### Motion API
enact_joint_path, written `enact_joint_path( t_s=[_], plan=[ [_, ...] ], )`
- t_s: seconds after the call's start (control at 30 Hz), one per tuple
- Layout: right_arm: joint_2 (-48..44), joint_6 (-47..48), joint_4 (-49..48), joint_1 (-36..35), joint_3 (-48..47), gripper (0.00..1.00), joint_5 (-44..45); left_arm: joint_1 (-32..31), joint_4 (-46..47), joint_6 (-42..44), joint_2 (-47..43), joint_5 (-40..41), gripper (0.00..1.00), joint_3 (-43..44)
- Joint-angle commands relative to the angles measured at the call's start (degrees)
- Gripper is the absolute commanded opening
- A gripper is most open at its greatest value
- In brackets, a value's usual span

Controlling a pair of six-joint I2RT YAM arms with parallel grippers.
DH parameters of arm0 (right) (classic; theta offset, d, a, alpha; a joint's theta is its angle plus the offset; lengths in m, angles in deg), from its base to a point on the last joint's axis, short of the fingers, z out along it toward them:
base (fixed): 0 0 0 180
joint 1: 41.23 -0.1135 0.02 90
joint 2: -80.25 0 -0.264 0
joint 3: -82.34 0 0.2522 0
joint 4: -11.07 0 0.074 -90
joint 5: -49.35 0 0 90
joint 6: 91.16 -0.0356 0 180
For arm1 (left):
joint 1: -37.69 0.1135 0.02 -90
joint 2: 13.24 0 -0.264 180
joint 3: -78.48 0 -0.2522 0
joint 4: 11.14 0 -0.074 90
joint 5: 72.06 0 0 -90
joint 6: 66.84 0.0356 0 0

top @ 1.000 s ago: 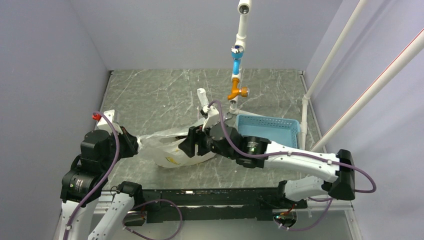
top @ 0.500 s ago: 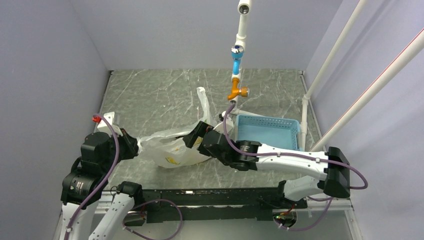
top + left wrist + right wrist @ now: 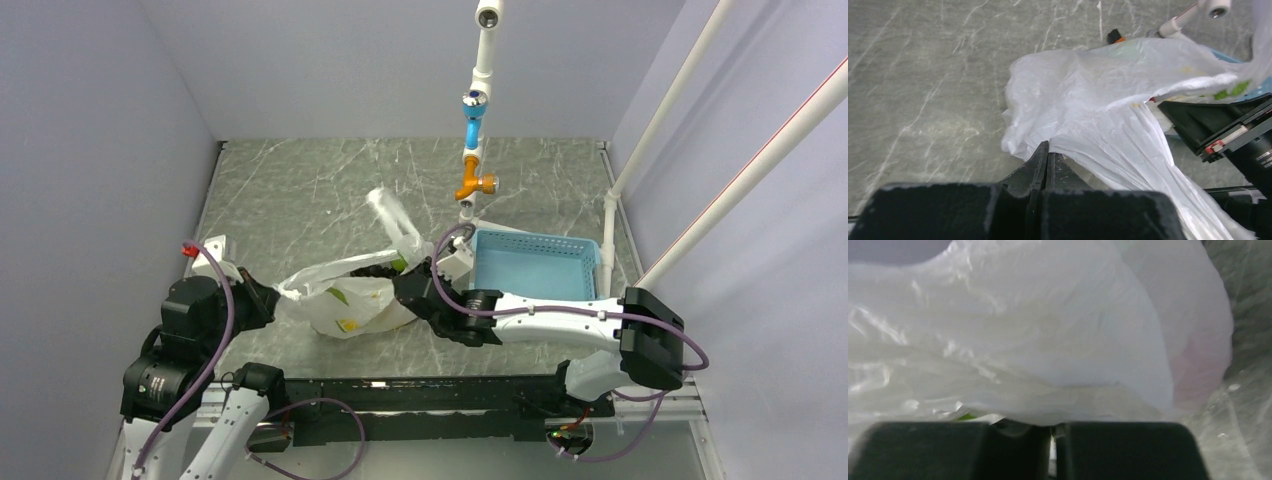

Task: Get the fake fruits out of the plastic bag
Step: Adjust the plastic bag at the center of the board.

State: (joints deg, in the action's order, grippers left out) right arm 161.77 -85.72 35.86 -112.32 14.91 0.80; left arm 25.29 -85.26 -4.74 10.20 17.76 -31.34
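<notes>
- Grey marbled table (image 3: 300,190): a translucent white crinkly plastic bag (image 3: 345,300) is laid on it, just left of the light blue slotted basket (image 3: 535,262).
- Left gripper (image 3: 1045,159): jaws are clamped together on the bag's left end.
- Right gripper (image 3: 1053,432): jaws are closed on film at the bag's right side.

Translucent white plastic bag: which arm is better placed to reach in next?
Left, most likely. The right hand pinches film at the raised open mouth of the translucent white plastic bag, beside the light blue slotted basket. The left hand is clamped on the left end of the bag's open mouth.
</notes>
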Motion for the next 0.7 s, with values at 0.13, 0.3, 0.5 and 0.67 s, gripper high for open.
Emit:
enact_joint_path(
  t_s=[0.13,0.3,0.5,0.67],
  plan=[
    [-6.9,27.7,-30.0,1.3,14.5,0.00,-13.3,0.3,-7.7,7.9,1.5,2.8,0.67,12.0],
    [-8.9,32.1,-31.7,1.3,16.1,0.00,-17.1,0.3,-3.6,12.0,7.1,-5.7,0.91,22.6],
    [-10.5,34.8,-30.6,1.3,15.0,0.00,-18.7,0.3,1.5,18.0,18.7,-20.1,0.99,27.8],
    [-10.5,34.4,-31.0,1.3,15.2,0.00,-20.1,0.2,7.1,26.6,24.5,-32.5,0.99,24.6]
  ],
)
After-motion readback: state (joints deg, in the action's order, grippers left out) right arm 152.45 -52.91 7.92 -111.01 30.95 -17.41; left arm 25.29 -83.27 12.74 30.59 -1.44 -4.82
